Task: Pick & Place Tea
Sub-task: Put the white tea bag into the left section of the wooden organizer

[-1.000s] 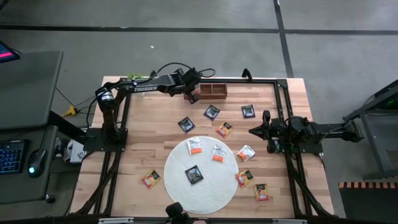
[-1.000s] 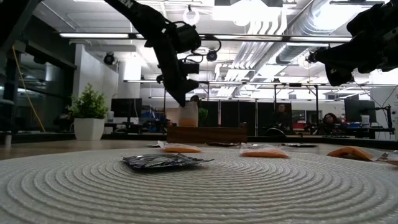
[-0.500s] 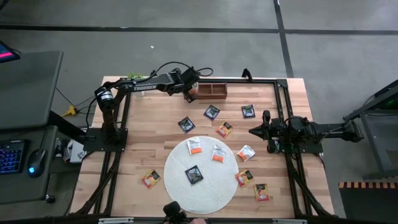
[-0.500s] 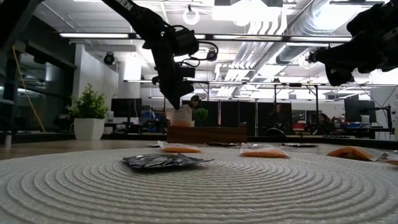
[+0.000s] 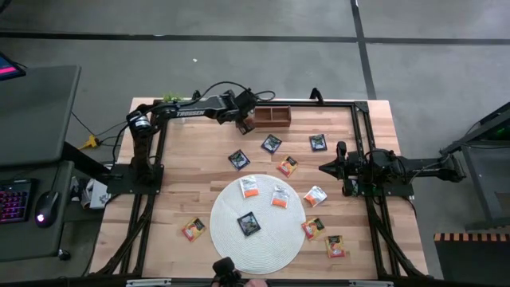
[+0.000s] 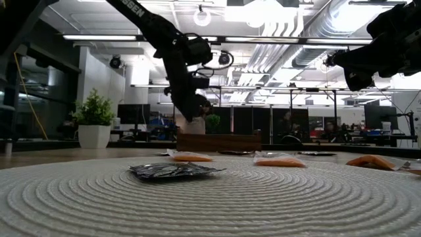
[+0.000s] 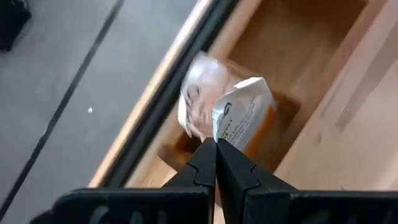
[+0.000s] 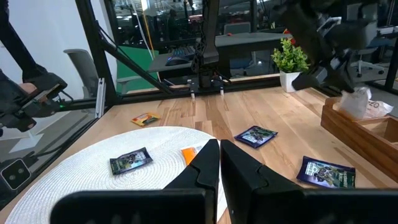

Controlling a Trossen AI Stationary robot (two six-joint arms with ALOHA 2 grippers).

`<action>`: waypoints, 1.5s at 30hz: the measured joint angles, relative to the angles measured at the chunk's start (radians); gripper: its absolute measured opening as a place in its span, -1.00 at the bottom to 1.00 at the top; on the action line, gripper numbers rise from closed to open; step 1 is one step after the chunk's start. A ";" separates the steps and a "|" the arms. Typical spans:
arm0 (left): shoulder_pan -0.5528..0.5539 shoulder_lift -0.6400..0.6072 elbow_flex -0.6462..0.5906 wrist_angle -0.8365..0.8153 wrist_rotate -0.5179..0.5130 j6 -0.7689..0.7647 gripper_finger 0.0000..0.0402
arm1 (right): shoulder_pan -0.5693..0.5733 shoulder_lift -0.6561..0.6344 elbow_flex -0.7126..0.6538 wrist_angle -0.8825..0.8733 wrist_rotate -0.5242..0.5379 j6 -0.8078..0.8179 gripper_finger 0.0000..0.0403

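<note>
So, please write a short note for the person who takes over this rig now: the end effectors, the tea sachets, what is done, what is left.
Left end effector: shut on a white-and-orange sachet, over the end compartment of the wooden tray.
Right end effector: shut, empty, waiting at the right side of the table.
Three sachets lie on the round mat, and eight lie on the table around it.
Done: one sachet brought to the tray.
Left: release it, then move the other eleven.
</note>
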 joint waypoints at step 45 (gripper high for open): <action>0.067 0.000 0.002 0.071 0.065 0.044 -1.00 | 0.000 0.000 0.000 0.000 0.000 0.000 -0.94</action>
